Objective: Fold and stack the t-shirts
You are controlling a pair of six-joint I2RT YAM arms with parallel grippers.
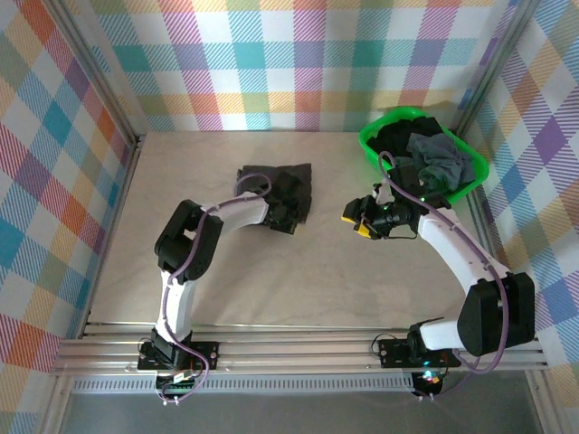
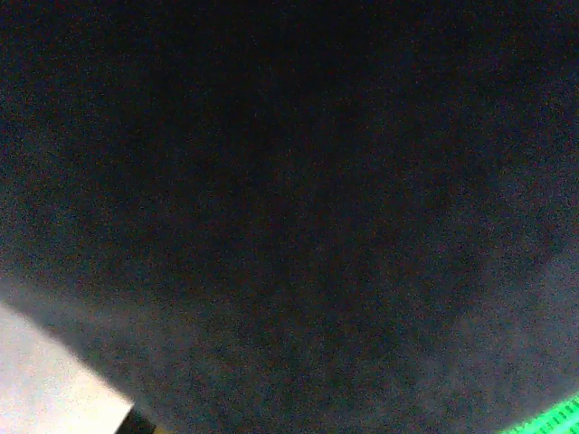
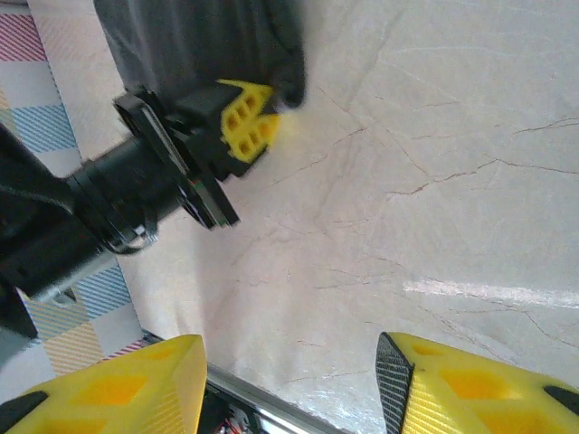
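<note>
Shirt is lying folded, long axis left-right, in the middle of the bench with the left tool clenching its near right edge, while the right tool is hovering part-open and empty just to its right, nearer the basket holding more shirts.

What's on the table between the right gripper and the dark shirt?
Nothing: just bare table between the right gripper and the shirt, clear in the top view.
</note>
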